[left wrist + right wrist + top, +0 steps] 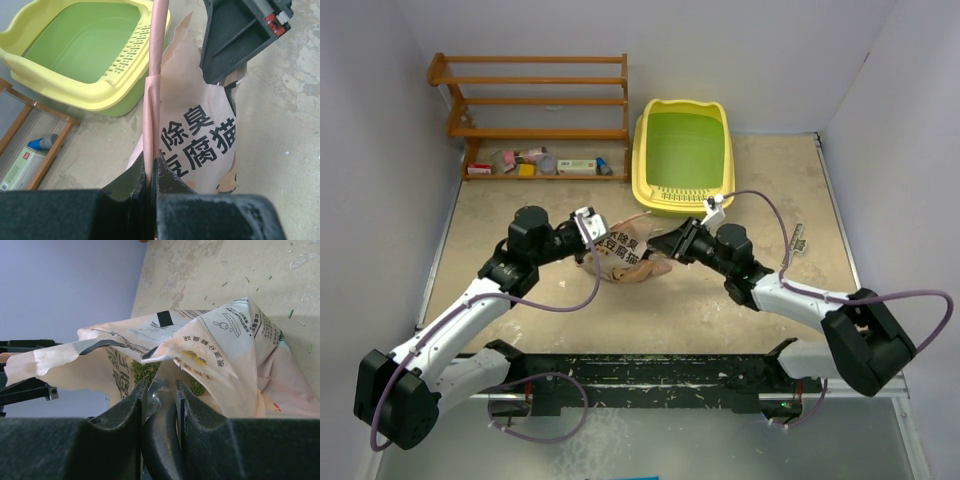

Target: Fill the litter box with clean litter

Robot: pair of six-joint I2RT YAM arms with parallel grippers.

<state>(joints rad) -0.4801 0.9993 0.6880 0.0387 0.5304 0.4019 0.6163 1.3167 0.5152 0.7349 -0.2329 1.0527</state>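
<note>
The yellow litter box (682,190) with its green floor stands at the back of the table, and no granules show in it (70,80). In front of it lies the pink printed bag (625,262). My left gripper (590,232) is shut on the bag's upright edge (150,162). From the right, my right gripper (672,244) is shut on the black handle of the grey metal scoop (167,382), whose blade reaches into the bag's mouth (225,350). Green clean litter (145,371) shows inside the bag around the scoop.
A wooden shelf rack (535,100) with several small items on its lowest shelf stands at the back left. A small dark object (798,240) lies on the table to the right. Stray granules (291,314) dot the tabletop. Walls close in on both sides.
</note>
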